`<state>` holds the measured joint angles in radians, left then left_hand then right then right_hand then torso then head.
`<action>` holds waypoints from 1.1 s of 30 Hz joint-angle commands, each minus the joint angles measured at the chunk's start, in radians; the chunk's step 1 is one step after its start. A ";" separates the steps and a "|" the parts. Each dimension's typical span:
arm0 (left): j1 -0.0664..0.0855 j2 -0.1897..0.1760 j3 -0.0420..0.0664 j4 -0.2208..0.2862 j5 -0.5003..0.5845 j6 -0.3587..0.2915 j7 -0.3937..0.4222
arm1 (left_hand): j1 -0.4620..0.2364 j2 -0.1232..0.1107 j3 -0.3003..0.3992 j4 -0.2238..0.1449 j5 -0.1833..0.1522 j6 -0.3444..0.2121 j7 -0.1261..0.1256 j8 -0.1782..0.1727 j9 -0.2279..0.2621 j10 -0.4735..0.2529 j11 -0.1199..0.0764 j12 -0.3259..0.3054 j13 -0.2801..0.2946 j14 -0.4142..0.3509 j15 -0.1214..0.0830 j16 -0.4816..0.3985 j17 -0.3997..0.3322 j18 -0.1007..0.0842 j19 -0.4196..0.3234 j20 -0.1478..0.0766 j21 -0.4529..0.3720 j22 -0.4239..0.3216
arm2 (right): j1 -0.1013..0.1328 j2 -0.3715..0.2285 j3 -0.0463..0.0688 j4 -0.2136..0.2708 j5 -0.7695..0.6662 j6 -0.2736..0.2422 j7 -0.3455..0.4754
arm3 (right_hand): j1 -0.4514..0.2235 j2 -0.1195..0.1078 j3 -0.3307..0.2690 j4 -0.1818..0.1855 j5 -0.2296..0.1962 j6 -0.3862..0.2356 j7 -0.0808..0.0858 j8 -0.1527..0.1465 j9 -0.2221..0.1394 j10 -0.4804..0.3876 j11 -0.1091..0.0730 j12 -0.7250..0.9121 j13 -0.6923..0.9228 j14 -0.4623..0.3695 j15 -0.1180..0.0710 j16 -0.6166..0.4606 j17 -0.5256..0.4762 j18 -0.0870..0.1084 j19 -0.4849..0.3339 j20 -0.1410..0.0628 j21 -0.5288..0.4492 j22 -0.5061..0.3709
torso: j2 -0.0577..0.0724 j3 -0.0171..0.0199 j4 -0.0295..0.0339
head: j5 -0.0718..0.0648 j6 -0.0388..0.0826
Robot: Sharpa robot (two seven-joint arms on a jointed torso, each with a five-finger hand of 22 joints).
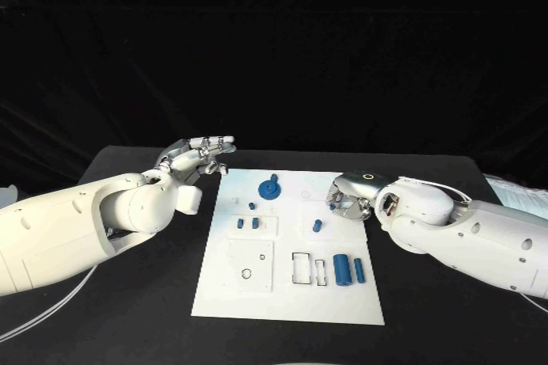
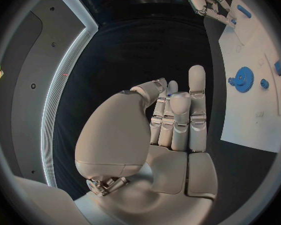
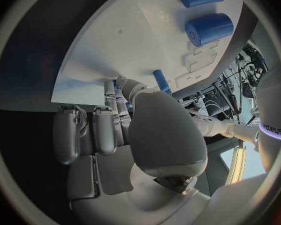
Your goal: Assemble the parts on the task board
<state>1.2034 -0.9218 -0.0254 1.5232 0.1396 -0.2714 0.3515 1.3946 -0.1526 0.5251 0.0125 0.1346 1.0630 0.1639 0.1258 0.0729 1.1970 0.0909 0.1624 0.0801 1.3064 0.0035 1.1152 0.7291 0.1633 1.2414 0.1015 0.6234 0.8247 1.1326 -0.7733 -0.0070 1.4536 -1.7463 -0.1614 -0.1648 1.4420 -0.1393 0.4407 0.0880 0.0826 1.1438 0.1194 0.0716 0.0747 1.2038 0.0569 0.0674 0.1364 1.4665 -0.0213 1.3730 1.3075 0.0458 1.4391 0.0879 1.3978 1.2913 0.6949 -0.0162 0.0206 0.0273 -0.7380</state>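
Observation:
The white task board (image 1: 286,298) lies mid-table. On it are a blue gear (image 1: 271,189), three small blue pieces (image 1: 248,222), a small blue peg (image 1: 317,224), and a thick blue cylinder (image 1: 341,268) beside a thinner one (image 1: 359,271). My left hand (image 1: 200,157) is raised off the board's far left corner. In its wrist view the left hand (image 2: 175,115) has straight fingers with the thumb folded against them; I cannot tell whether anything is pinched. My right hand (image 1: 346,199) hovers at the board's right edge with its fingers (image 3: 84,132) curled in. The peg (image 3: 160,80) stands just past its thumb.
The gear (image 2: 243,79) and the board (image 2: 253,120) lie well off to the side of my left hand. Rectangular and round cut-outs (image 1: 299,268) mark the board's near half. The black table (image 1: 137,302) runs on both sides of the board.

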 commanded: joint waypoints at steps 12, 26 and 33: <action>0.000 0.000 0.001 0.007 0.008 0.016 0.001 | 0.003 0.005 -0.002 -0.008 0.004 -0.004 0.005 0.003 -0.002 -0.009 -0.001 0.004 0.001 -0.008 -0.002 -0.006 -0.002 0.020 -0.004 -0.002 -0.005 -0.002 | -0.004 0.030 -0.004 -0.019 -0.078 0.107 -0.041 | -0.001 0.032 0.040 -0.025 -0.028 0.038 -0.006 0.007 0.009 0.037 -0.006 0.003 -0.026 0.057 -0.003 0.002 0.008 0.016 0.001 -0.010 0.002 0.006 | 0.000 0.0000 0.0004 | -0.003 -0.007; 0.000 -0.001 0.001 0.009 0.008 0.015 -0.005 | 0.006 0.006 -0.004 -0.015 0.005 -0.011 0.007 0.001 -0.004 -0.016 0.001 0.007 0.000 -0.009 -0.001 -0.008 -0.008 0.019 -0.003 -0.002 -0.008 -0.003 | -0.006 0.036 -0.005 -0.007 -0.122 0.109 -0.063 | -0.004 0.030 0.046 -0.038 -0.029 0.052 -0.009 0.010 0.014 0.044 -0.008 0.001 -0.035 0.058 -0.004 0.002 0.008 0.016 0.002 -0.012 0.003 0.008 | -0.001 0.0005 0.0009 | -0.004 -0.011; 0.000 0.000 0.001 0.011 0.007 0.014 -0.006 | 0.007 0.007 -0.004 -0.018 0.006 -0.012 0.007 0.001 -0.004 -0.018 0.001 0.008 0.000 -0.011 0.000 -0.009 -0.010 0.019 -0.003 -0.002 -0.008 -0.004 | -0.007 0.034 -0.005 0.007 -0.140 0.052 -0.067 | -0.003 0.036 0.056 -0.046 -0.029 0.056 -0.009 0.009 0.016 0.049 -0.008 0.000 -0.041 0.058 -0.006 0.004 0.011 0.015 0.004 -0.012 0.005 0.012 | -0.001 0.0011 0.0019 | -0.002 -0.011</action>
<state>1.2034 -0.9229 -0.0254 1.5308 0.1427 -0.2714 0.3440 1.3946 -0.1527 0.5208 0.0030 0.1346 1.0554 0.1712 0.1257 0.0701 1.1863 0.0944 0.1666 0.0799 1.3029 0.0001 1.1105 0.7198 0.1632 1.2415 0.1015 0.6193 0.8217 1.1352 -0.7429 -0.0050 1.4583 -1.8579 -0.1123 -0.2230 1.4385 -0.1170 0.4945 0.0452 0.0553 1.1906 0.1097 0.0774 0.0894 1.2443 0.0486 0.0664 0.0943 1.4665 -0.0214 1.3730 1.3073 0.0458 1.4450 0.0821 1.3978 1.3026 0.6942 -0.0157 0.0221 0.0237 -0.7491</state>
